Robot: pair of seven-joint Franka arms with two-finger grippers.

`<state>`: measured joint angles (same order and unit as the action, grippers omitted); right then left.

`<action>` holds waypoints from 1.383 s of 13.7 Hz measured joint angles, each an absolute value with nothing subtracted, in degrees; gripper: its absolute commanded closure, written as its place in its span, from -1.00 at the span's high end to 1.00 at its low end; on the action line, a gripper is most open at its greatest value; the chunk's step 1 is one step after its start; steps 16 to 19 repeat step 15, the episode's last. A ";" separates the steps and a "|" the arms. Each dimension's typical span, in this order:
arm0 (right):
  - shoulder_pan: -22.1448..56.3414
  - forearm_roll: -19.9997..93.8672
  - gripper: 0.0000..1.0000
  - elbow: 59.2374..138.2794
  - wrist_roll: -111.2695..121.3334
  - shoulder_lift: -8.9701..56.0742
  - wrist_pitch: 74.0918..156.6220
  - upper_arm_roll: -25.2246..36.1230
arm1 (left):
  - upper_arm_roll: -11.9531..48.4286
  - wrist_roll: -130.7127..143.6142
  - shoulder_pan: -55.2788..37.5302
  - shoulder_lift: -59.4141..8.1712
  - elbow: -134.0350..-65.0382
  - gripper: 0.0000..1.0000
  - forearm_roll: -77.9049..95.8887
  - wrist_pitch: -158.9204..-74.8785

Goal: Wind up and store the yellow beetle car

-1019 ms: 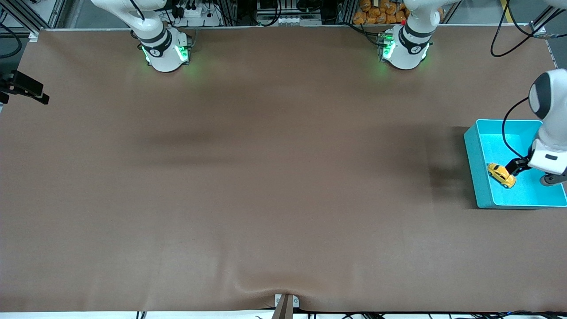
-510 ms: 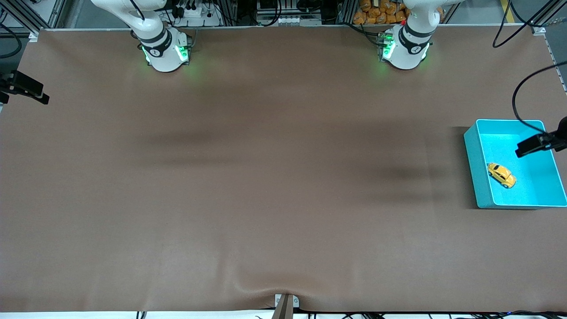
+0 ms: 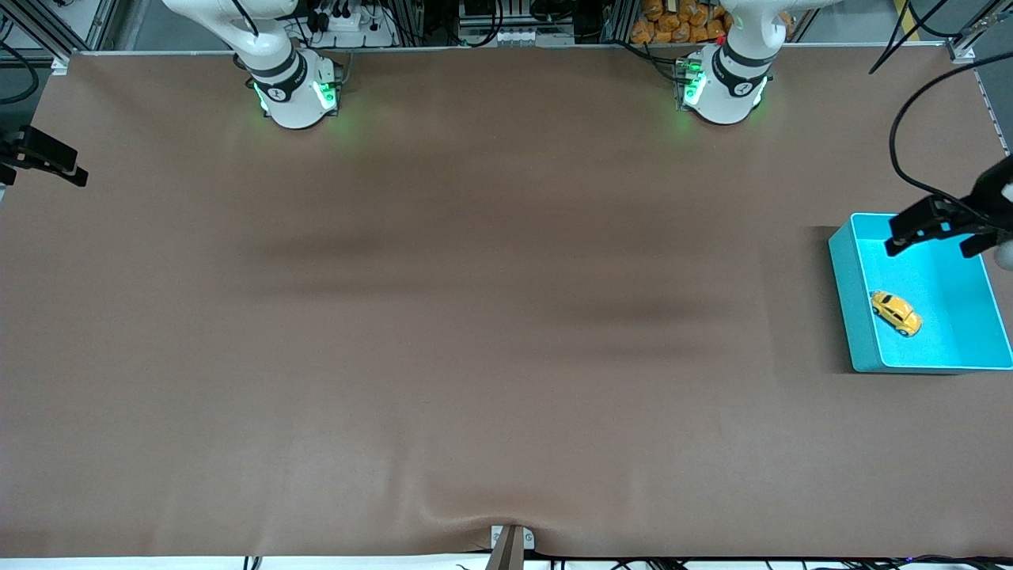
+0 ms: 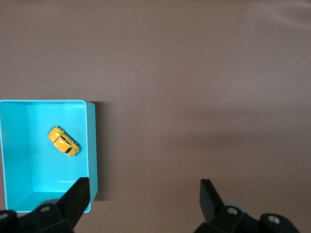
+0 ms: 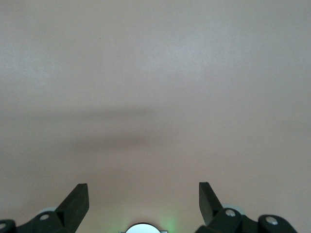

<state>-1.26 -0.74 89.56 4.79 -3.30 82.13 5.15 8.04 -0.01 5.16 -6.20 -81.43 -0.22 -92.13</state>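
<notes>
The yellow beetle car (image 3: 896,313) lies inside the turquoise bin (image 3: 853,301) at the left arm's end of the table, close to the bin wall that faces the table's middle. My left gripper (image 3: 926,247) hangs open and empty in the air over the bin's edge nearest the bases. In the left wrist view the car (image 4: 63,141) and the bin (image 4: 92,145) lie well below the left gripper (image 4: 144,187). My right gripper (image 5: 144,187) is open and empty, high over bare brown table near its own base (image 5: 143,228). It is at the edge of the front view.
A brown cloth (image 3: 475,317) covers the table, with a raised wrinkle (image 3: 467,511) at the edge nearest the front camera. The two arm bases (image 3: 297,91) (image 3: 724,87) stand along the edge farthest from that camera. My black right gripper juts in at the right arm's end.
My left gripper has risen out of the bin, away from the car, and moved toward the bases. The car has stayed where it was in the bin.
</notes>
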 measured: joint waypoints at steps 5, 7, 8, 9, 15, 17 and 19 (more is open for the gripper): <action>-1.26 -0.74 1.00 89.55 4.79 -3.30 82.16 5.15 | 8.65 -0.11 3.26 -3.42 -81.17 1.00 -0.23 -87.87; -1.26 -0.74 1.00 89.56 4.79 -3.30 82.17 5.15 | 9.50 -0.19 2.85 -3.09 -81.16 1.00 -0.22 -84.95; -1.26 -0.74 1.00 89.55 4.79 -3.30 82.19 5.15 | 10.09 -0.19 2.75 -3.07 -81.15 1.00 -0.22 -83.45; -1.26 -0.74 1.00 89.55 4.79 -3.30 82.20 5.15 | 10.44 -0.19 2.66 -3.07 -81.15 1.00 -0.22 -82.52; -1.26 -0.74 1.00 89.55 4.79 -3.30 82.56 5.14 | 10.48 -0.19 2.57 -2.53 -81.13 1.00 -0.22 -81.75; -1.26 -0.74 1.00 89.55 4.79 -3.30 82.56 5.14 | 10.48 -0.19 2.57 -2.53 -81.13 1.00 -0.22 -81.75; -1.26 -0.74 1.00 89.55 4.79 -3.30 82.56 5.14 | 10.48 -0.19 2.57 -2.53 -81.13 1.00 -0.22 -81.75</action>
